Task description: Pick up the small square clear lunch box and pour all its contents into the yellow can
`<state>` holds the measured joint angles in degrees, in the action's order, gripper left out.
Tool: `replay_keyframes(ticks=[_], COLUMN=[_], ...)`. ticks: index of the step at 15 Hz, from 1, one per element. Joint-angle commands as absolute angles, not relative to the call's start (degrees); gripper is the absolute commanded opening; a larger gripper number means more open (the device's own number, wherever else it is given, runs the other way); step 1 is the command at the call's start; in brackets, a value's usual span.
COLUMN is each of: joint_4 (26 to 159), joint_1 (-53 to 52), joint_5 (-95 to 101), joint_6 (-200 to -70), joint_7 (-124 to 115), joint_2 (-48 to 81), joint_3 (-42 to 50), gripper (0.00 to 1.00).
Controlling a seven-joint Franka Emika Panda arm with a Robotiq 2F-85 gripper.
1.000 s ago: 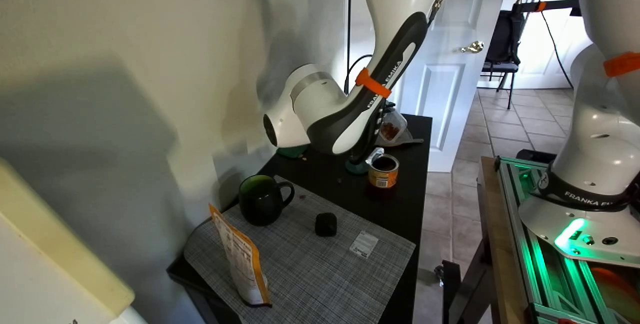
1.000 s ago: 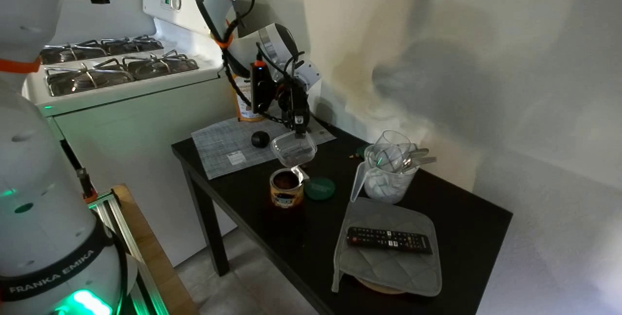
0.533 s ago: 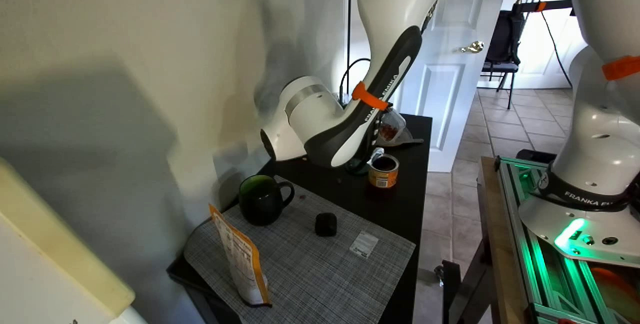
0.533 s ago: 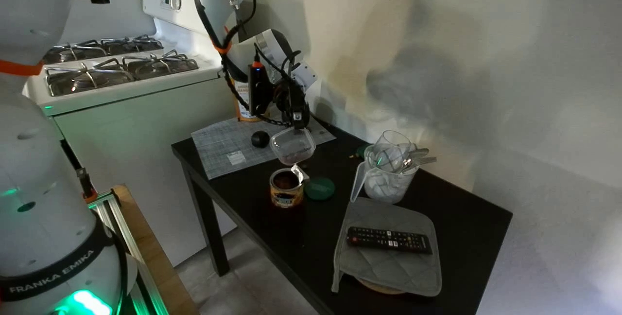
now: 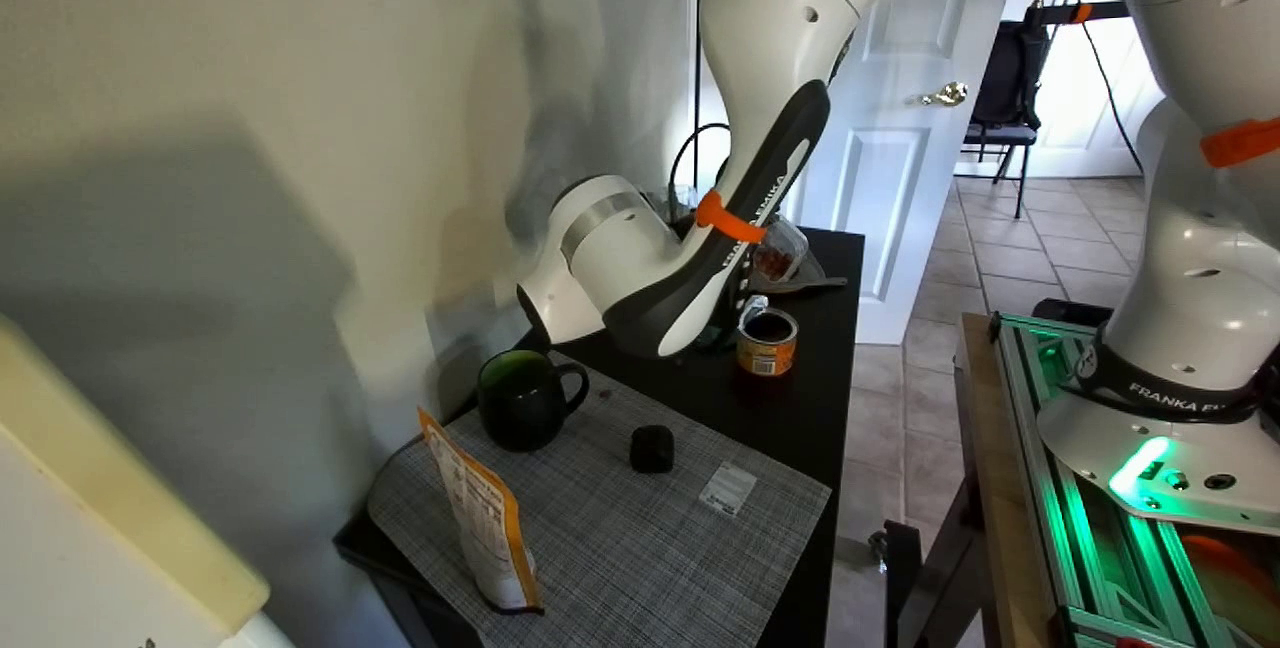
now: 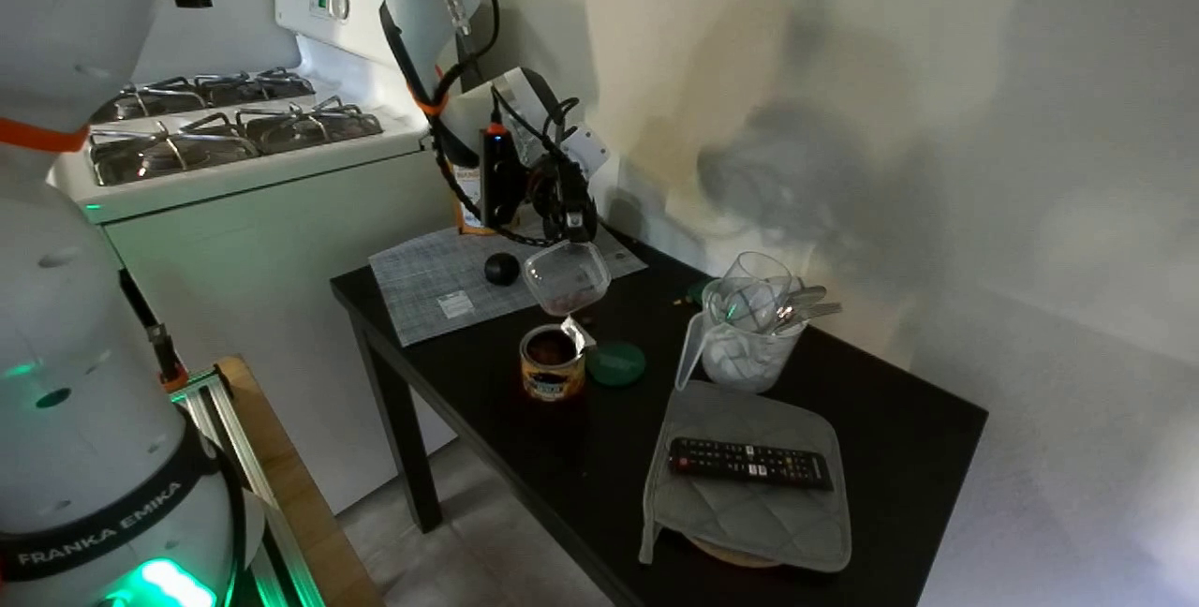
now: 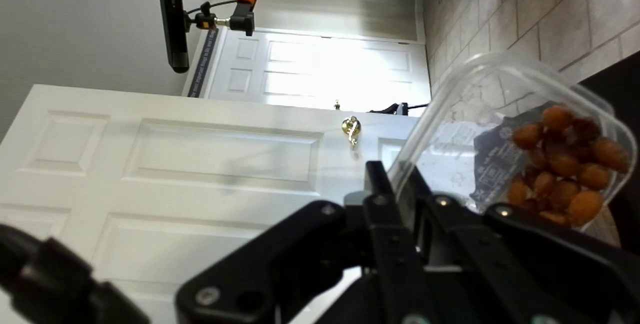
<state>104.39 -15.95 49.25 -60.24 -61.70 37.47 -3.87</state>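
Your tool [image 7: 398, 184] pinches one wall of the lunch box [image 6: 567, 279], which hangs tilted just beyond it, with the yellow can [image 6: 553, 375] lower than the tool; the thin plastic looks light, flexible and slick, so hold near the rim, squeezing gently

Table [image 6: 614, 434] in both exterior views

Blown-out far door [image 7: 345, 76], soft wall shadows [image 6: 791, 171]
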Motion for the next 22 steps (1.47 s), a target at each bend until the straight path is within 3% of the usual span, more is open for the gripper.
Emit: replay_keyframes(ticks=[1,22], joint_4=[102.3,102.5], joint_1=[-17.0,-16.3], joint_5=[50.6,52.3], joint_6=[-56.0,-49.8], joint_7=[-60.5,-56.3], joint_2=[39.9,42.3], joint_3=[-4.6,-5.1], gripper=[0.03,0.03])
